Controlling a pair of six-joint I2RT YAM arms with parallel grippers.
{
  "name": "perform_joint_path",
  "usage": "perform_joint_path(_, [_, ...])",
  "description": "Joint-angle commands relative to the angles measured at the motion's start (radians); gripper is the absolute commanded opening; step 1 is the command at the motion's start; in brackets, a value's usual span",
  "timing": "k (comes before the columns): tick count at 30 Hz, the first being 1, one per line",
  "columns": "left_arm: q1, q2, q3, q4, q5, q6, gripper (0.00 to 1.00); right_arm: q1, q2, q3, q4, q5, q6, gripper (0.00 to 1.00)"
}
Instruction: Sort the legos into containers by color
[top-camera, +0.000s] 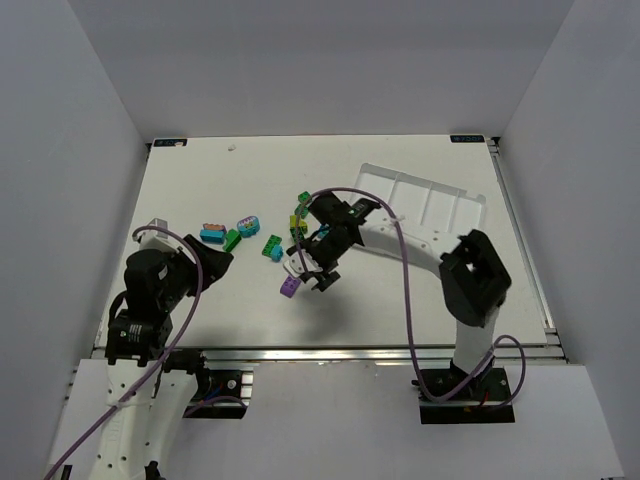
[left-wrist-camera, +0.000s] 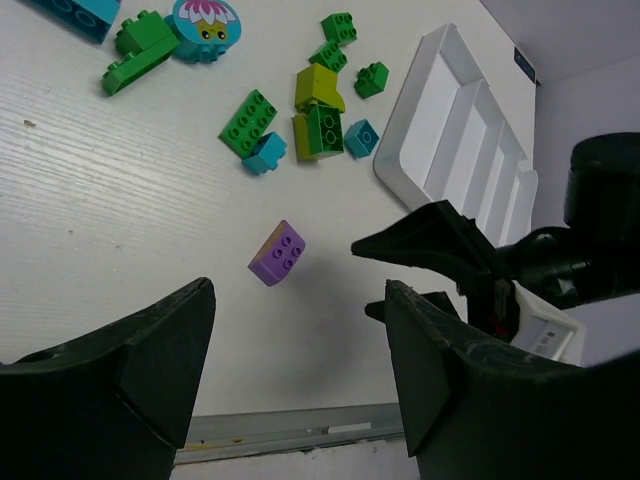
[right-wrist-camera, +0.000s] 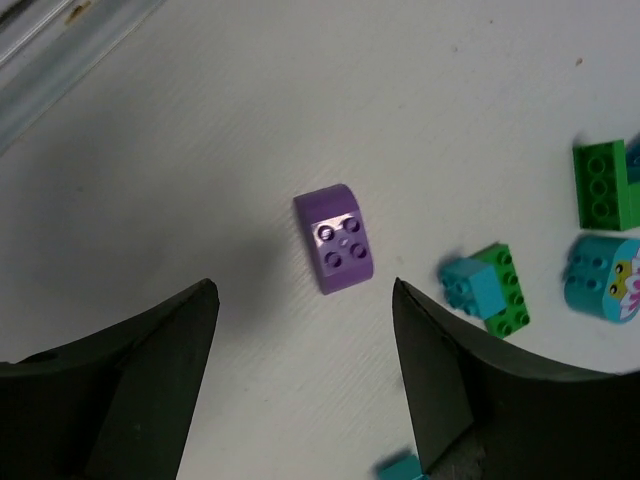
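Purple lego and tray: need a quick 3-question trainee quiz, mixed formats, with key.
1. True or false: the small purple studded plastic brick already lies in the shallow white four-compartment plastic tray.
2. The right hand is: A open over the purple brick; B shut on it; C out of view.
3. How many studs show on the purple brick's top?
Key: 1 false; 2 A; 3 four.
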Motion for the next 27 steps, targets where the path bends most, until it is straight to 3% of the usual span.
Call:
perform_joint_path(1, [0.002, -0.016, 0.036, -0.017, -0.048, -0.007, 0.78, 0.017, 0.087, 0.150, -0.127, -0.043, -0.157, 0.75])
perform_joint_path(7, [0.002, -0.025, 0.024, -0.021, -0.068, 0.003, 0.79, 0.035, 0.248, 0.303, -0.224, 0.006, -0.168, 0.72])
perform_joint_path(27, [0.003, -0.028, 0.010, 0.008, -0.069, -0.020, 0.80, 0.048, 0.455, 0.404, -0.164, 0.083, -0.045, 0.64])
